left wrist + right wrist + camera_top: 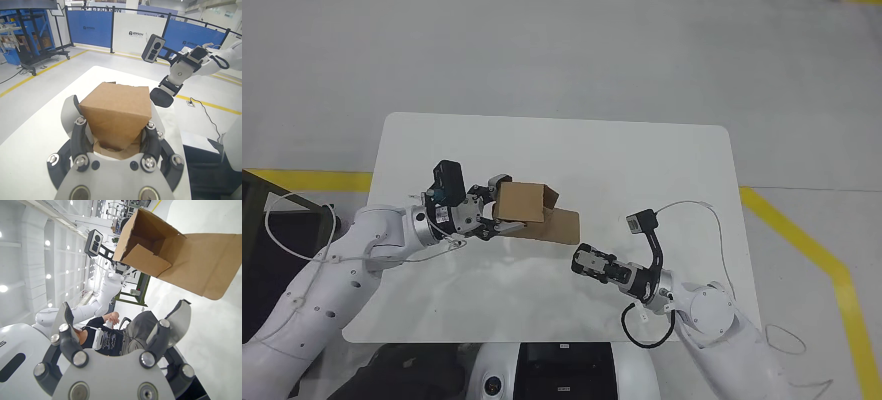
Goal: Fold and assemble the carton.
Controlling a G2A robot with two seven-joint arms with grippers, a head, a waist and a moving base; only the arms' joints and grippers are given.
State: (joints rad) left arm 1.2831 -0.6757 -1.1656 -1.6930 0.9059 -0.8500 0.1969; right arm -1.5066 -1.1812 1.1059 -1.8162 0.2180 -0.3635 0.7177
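Note:
The brown carton [527,205] is held above the middle of the white table [642,160]. My left gripper [494,208] is shut on the carton's closed end [117,111], one finger [78,121] on each side. The other end is unsealed, with one long flap [564,227] sticking out toward the right arm. In the right wrist view the carton's hollow inside [149,236] faces me, the long flap [208,262] spread flat and a short flap [145,260] folded partly inward. My right gripper [587,262] is open, a short way from the flap, with nothing between its fingers.
A thin white cable [712,225] lies across the table's right side. Yellow floor tape [802,235] runs past the right table edge. The far half of the table is bare.

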